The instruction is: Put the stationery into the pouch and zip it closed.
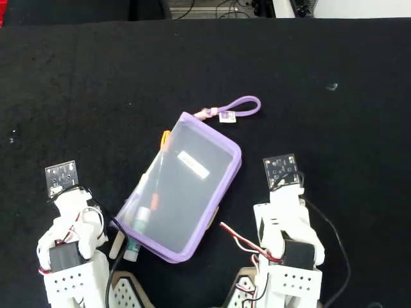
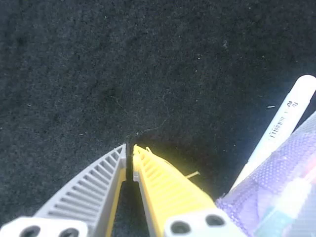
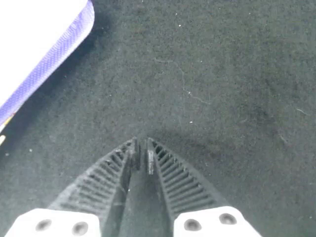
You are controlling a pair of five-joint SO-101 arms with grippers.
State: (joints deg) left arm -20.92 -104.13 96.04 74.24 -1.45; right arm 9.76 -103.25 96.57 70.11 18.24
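purple-edged pouch (image 1: pixel 183 189) lies slanted at mid-surface (image 1: pixel 321 128), between the two arms, with its strap loop (image 1: pixel 241 106) at the far end. a white pen (image 2: pixel 284 123) juts from its near end, near the left pincer (image 2: pixel 129 148), which is closed and empty. the right pincer (image 3: pixel 141 148) is closed and empty, near the pouch's other side.

Black felt covers the table (image 1: pixel 334 58); cables (image 1: pixel 218 8) lie beyond its far edge.
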